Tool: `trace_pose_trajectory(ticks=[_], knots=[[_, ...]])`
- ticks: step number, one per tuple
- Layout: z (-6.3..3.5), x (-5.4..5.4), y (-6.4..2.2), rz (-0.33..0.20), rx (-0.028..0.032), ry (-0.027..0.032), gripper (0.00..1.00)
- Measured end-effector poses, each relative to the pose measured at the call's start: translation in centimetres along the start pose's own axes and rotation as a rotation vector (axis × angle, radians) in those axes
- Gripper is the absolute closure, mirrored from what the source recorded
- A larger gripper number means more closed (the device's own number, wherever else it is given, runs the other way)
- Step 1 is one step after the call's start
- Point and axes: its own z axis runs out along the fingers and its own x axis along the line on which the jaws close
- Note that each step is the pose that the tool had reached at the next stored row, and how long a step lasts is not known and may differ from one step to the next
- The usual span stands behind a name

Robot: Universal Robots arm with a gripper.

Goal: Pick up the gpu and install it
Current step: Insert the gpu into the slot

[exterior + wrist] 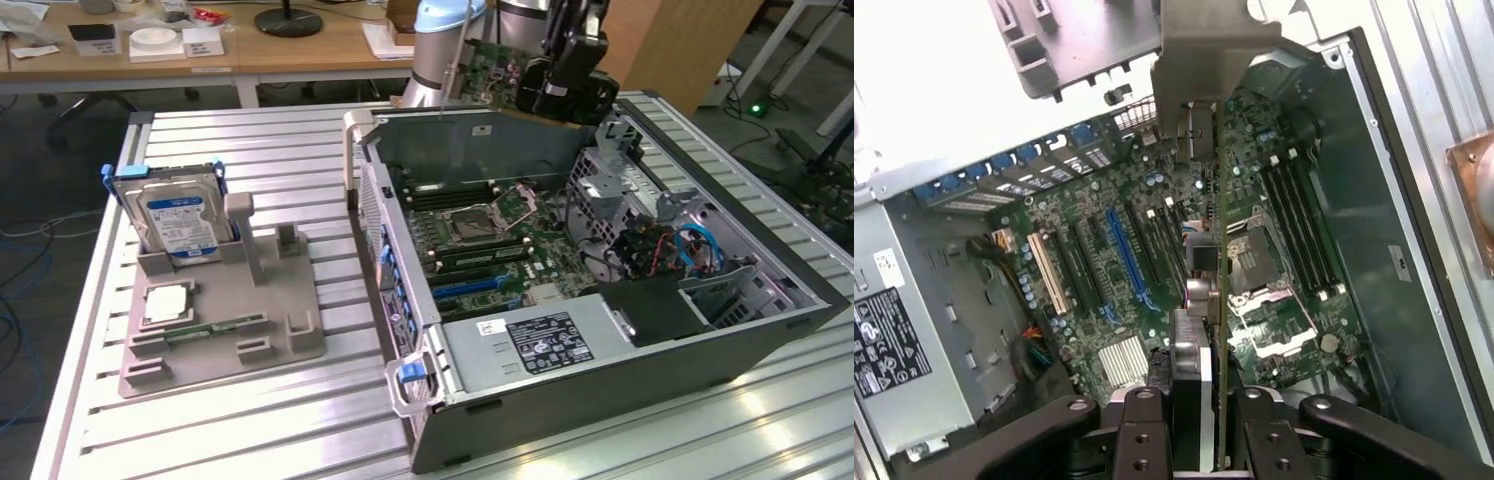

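My gripper (558, 82) hangs above the back wall of the open computer case (747, 350), shut on the gpu (483, 68). The gpu is held on edge, its green board side facing the exterior view. In the wrist view the gpu (1216, 250) runs edge-on away from my gripper (1204, 415), with its silvery end bracket (1209, 50) at the far end. It is clamped between the two black fingers (1142, 425). Below it lies the motherboard (1294, 340) with a long blue slot (1126, 255) and a white slot (1049, 272). The card is well above the board and touches no slot.
On the table at the exterior view's left stands a grey holder (220, 300) with a hard drive (174, 220) upright in it, a memory stick (214, 328) and a flat square chip (167, 303). The power supply (534, 345) fills the case's near corner. Drive cages and cables (667, 250) stand on the case's right side.
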Motion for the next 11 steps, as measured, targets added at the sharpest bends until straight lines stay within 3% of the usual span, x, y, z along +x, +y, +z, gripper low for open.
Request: trace_pose_trajectory(ticks=[7, 11], knots=[[0.17, 0.09, -0.04, -0.059, 0.0452, -0.0162, 0.72], [0.38, 0.12, -0.06, -0.087, 0.0554, -0.0198, 0.72]])
